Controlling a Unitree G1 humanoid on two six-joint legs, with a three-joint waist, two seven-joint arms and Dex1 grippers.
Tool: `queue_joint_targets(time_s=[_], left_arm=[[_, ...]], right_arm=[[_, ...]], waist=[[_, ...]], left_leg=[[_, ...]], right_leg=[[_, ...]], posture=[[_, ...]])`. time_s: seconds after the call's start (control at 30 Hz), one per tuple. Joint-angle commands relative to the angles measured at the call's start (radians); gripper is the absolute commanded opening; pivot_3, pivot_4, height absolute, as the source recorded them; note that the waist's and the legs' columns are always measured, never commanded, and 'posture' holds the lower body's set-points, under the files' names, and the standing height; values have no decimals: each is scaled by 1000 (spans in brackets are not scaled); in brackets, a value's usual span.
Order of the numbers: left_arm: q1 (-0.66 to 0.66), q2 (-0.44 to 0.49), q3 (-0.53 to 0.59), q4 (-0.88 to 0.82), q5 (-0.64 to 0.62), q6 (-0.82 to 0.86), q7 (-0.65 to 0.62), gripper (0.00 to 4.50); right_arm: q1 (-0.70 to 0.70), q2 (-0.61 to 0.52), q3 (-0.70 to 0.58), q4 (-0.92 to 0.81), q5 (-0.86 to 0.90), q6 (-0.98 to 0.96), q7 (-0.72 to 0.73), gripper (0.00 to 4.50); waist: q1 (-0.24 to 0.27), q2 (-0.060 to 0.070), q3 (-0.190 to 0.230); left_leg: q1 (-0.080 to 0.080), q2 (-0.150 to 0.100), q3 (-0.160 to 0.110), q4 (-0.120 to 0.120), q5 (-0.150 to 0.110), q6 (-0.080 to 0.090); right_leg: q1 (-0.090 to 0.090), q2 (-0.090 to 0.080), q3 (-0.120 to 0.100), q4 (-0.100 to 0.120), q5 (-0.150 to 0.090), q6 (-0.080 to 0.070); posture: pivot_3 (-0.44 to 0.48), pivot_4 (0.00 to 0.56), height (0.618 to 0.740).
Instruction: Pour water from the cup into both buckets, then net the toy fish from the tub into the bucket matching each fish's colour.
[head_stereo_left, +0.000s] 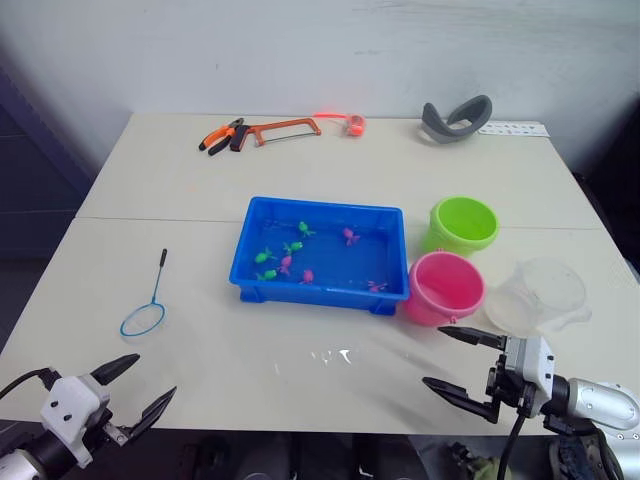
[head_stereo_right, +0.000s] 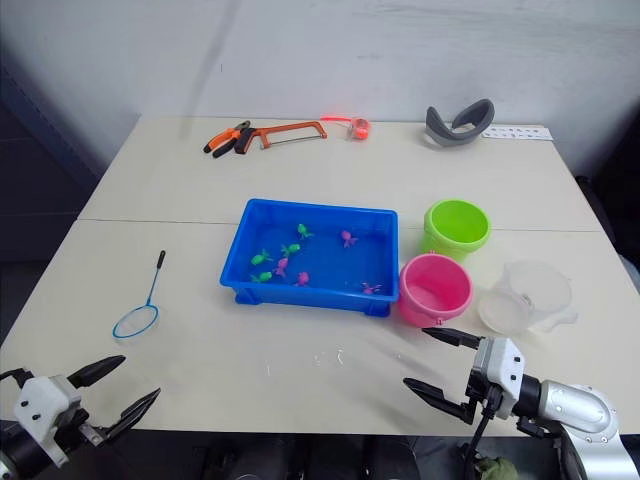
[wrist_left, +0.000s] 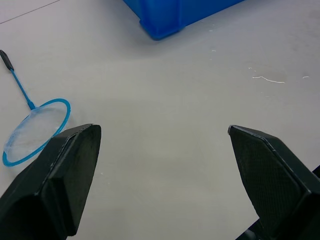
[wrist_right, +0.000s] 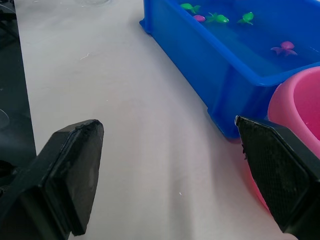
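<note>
A: Where does everything sit?

B: The tub (head_stereo_left: 320, 252) is at the middle of the table (head_stereo_left: 180, 180), holding water and the fish (head_stereo_left: 287, 258), green and pink mixed together. The green bucket (head_stereo_left: 462, 224) and pink bucket (head_stereo_left: 445, 288) stand just beside the tub's right end, the pink one nearer the front edge and about touching the tub's corner. That keeps each netted fish's trip short, I'd judge.

A: And the cup?

B: The cup (head_stereo_left: 538, 296) stands by the right edge, just beside the pink bucket. I cannot tell whether it has water in it. The net (head_stereo_left: 148, 303) lies flat towards the left edge, hoop pointing to the front, well apart from the tub.

A: So each tool is on its own arm's side?

B: It looks that way. The right gripper (head_stereo_left: 462, 366) hovers at the front edge, fingers spread wide, near the cup and pink bucket. The left gripper (head_stereo_left: 136, 386) hangs at the front-left corner, also wide open and empty, with the net ahead of it.

A: Anything else about?

B: A hacksaw (head_stereo_left: 280, 130), pliers (head_stereo_left: 220, 137) and a grey headband (head_stereo_left: 456, 118) lie along the back edge, out of the way.

A: Progress?

B: Nothing is held; picking up the net seems the first step due.
</note>
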Motion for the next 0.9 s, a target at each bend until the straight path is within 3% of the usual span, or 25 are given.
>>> queue_joint_targets(time_s=[0.03,0.13,0.23,0.33,0.57,0.73,0.9], left_arm=[[18,-1,16,-63,-59,41,10,4430],[11,23,-2,-161,-225,170,-44,4430],[-1,84,-71,-226,-251,202,-145,4430],[-63,109,-144,-288,-295,254,-154,4430],[-368,108,-343,-330,-331,370,-116,4430],[-524,104,-389,-289,-365,425,-119,4430],[-604,100,-421,-274,-366,447,-129,4430]], right_arm=[[20,-10,-25,-28,33,25,-7,4500],[60,-24,-84,-81,74,80,-37,4500],[117,-17,-146,-128,90,100,-77,4500],[214,14,-229,-182,104,105,-119,4500],[436,216,-385,-328,135,106,-318,4500],[511,382,-408,-391,145,136,-498,4500],[435,449,-409,-330,113,189,-679,4500]], waist=[[0,0,0],[4,0,0],[2,1,0],[3,5,-1],[3,10,-4],[-3,12,-6],[-5,14,-7]], left_leg=[[0,0,0,0,0,0],[0,0,0,0,0,0],[0,0,0,0,0,0],[0,0,0,0,0,0],[1,-1,0,0,2,-1],[2,0,0,-2,3,-4],[2,-1,1,-2,2,-4]], right_leg=[[0,0,0,0,0,0],[0,0,0,0,0,0],[0,-1,0,0,0,0],[0,0,0,0,0,0],[1,1,1,3,0,0],[0,2,2,5,0,0],[-1,2,3,5,0,0]], posture=[[0,150,740],[0,150,740],[0,150,740],[0,150,740],[0,150,740],[0,150,740],[0,150,740]])
